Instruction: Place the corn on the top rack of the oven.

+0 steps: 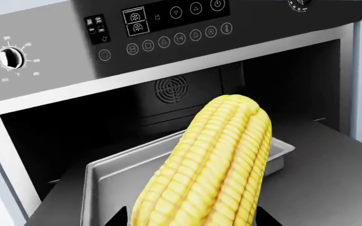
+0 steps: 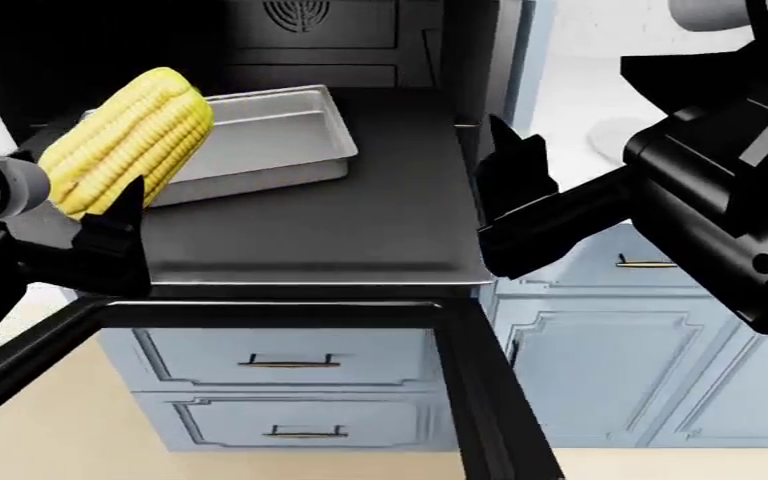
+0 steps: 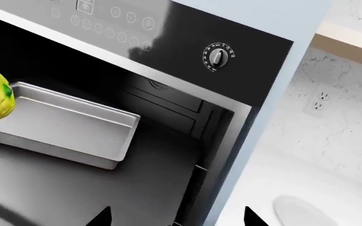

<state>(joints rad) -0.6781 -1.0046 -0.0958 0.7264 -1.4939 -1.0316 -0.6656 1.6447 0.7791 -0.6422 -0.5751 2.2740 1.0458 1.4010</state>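
The bright-yellow corn (image 2: 128, 135) is held tilted in my left gripper (image 2: 97, 198), which is shut on its lower end. It hangs over the left side of the top rack (image 2: 337, 225), a flat dark-grey shelf pulled out of the black oven (image 2: 404, 45). In the left wrist view the corn (image 1: 209, 165) fills the middle, pointing toward the oven cavity and its fan grille (image 1: 170, 89). My right gripper (image 2: 498, 190) is open at the rack's right edge. Nothing lies between its fingertips (image 3: 102, 216).
A shiny silver baking pan (image 2: 264, 135) lies on the rack just behind and beside the corn. The oven door (image 2: 478, 400) hangs open below. Pale blue drawers (image 2: 284, 360) sit underneath. A white plate (image 3: 303, 209) rests on the counter to the right.
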